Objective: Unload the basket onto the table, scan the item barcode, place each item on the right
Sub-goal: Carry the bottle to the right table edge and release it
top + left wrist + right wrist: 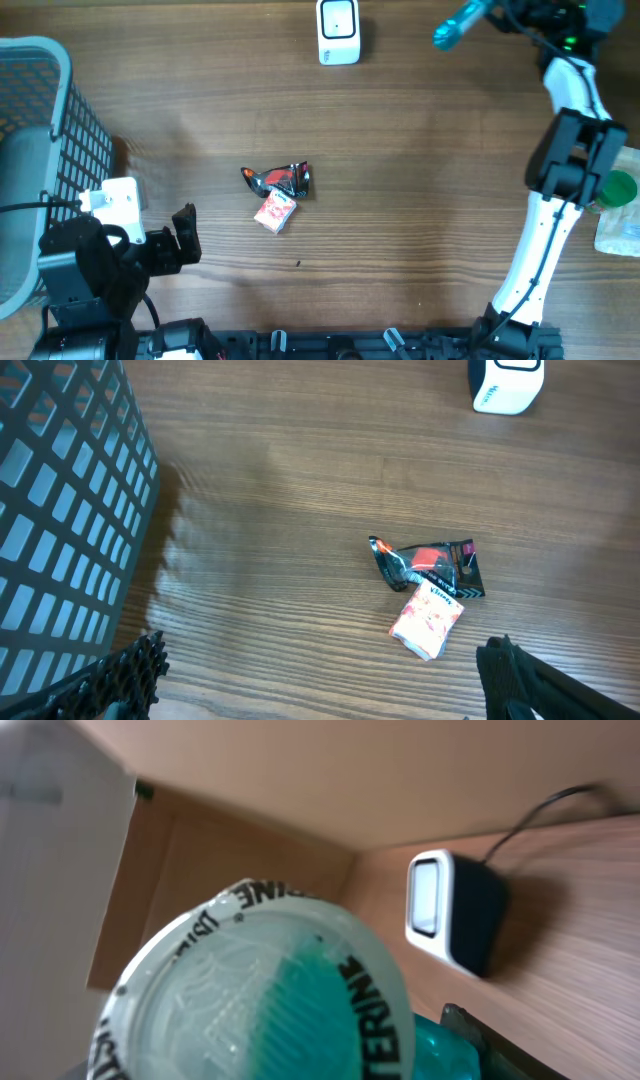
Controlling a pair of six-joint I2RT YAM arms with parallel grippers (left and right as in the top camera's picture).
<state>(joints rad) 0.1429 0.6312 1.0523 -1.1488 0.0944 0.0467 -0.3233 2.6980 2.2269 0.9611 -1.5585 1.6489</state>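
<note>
Crowding right wrist view: bottle (255, 995) | rim lettering cut off

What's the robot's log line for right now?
left tool: open | right tool: holding bottle near scanner | packets: on table

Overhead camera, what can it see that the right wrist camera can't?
Only overhead: the basket, the dark packet and the red packet mid-table, and the open left gripper. Only right wrist: the letters printed on the end of the teal bottle, and the black cable behind the white scanner. Both: that scanner and that bottle.
</note>
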